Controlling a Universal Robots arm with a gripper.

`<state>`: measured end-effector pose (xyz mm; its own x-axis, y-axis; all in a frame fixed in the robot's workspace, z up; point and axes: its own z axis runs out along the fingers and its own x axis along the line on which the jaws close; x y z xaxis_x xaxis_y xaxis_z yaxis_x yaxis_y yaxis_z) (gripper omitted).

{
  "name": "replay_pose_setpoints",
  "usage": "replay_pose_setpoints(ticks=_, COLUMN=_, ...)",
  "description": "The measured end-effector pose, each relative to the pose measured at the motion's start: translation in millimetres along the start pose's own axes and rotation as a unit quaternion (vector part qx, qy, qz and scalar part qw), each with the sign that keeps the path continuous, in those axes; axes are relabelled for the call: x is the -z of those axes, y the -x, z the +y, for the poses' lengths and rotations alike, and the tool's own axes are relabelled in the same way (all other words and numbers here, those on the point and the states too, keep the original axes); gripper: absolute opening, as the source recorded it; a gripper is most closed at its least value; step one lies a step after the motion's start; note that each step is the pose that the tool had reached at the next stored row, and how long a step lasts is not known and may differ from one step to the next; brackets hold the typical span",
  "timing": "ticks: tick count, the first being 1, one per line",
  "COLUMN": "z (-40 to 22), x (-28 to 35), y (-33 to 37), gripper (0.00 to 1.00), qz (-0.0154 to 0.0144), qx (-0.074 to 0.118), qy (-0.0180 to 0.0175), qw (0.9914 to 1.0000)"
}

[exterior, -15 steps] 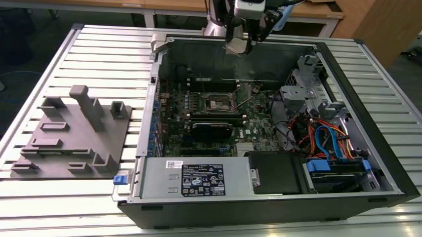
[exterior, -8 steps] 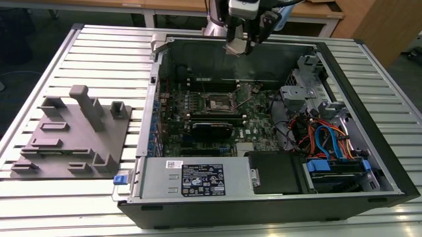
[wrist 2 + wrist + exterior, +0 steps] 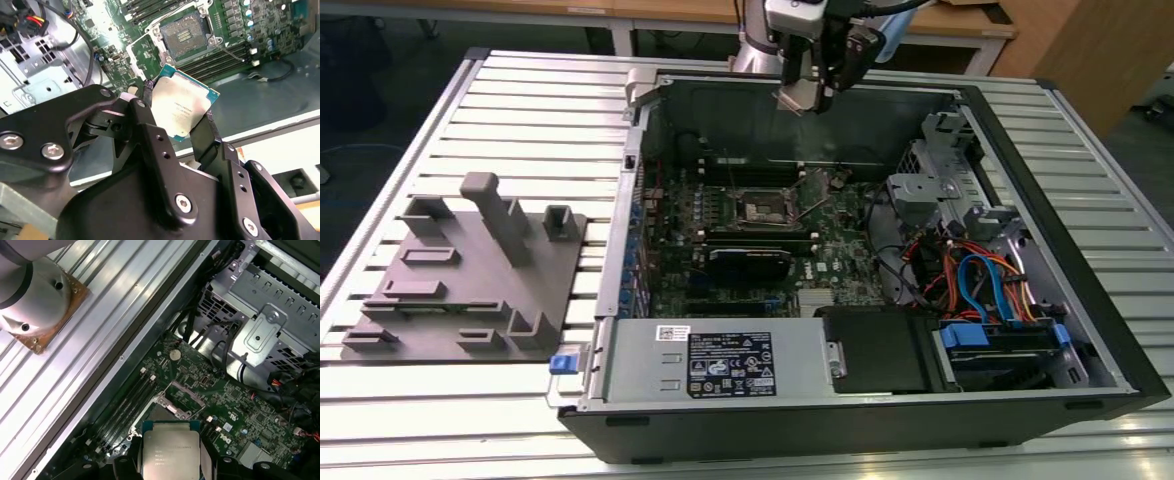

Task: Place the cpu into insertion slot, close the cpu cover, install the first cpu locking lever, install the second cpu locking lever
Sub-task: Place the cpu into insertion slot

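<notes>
1. Lying on the slatted metal table (image 3: 520,110) at the exterior view's left is a grey plastic plate (image 3: 460,275) with upright pegs and blocks on it, well apart from the arm.
2. Just beside the plate, toward the exterior view's right, an open computer case (image 3: 720,365) rests on its side, with a green circuit board (image 3: 834,270) flat on its floor.
3. Near the middle of that board sits the insertion slot (image 3: 763,208), a small square socket with a dark centre and a silver rim. In the second wrist view the slot (image 3: 185,34) has its contact field bare and uncovered. In the first wrist view the slot (image 3: 175,402) lies just beyond the chip.
4. Long black memory slots (image 3: 220,57) run alongside the socket in the second wrist view.
5. The gripper (image 3: 807,95) hangs over the far wall of the case in the exterior view, higher than the board and apart from the slot.
6. The claw is clenched on the cpu. In the second wrist view the gripper (image 3: 180,117) has black fingers (image 3: 202,137) pressed against opposite edges of the cpu (image 3: 185,102). In the first wrist view the gripper (image 3: 171,465) clamps the cpu (image 3: 171,450) the same way.
7. The cpu is held in the air, clear of the board, with its dull silver top turned toward both wrist cameras.
8. At the exterior view's right, inside the case, stands a silver metal drive cage (image 3: 934,185). Near it lies a bundle of blue, orange and red cables (image 3: 981,280).
</notes>
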<state>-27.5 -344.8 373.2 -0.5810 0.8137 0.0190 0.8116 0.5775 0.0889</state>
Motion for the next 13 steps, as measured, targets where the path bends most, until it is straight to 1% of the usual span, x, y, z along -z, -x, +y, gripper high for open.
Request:
replay_pose_setpoints(ticks=8, z=0.0, x=-0.1, y=0.0, gripper=0.54, qz=-0.0001, qx=-0.002, qy=0.0, qw=1.0)
replay_pose_setpoints(ticks=11, z=0.0, x=-0.3, y=0.0, gripper=0.54, qz=0.0011, qx=-0.003, qy=-0.0018, qw=0.99999)
replay_pose_setpoints(ticks=13, z=-0.1, x=-0.4, y=-0.1, gripper=0.54, qz=0.0013, qx=-0.006, qy=-0.0027, qw=0.99998)
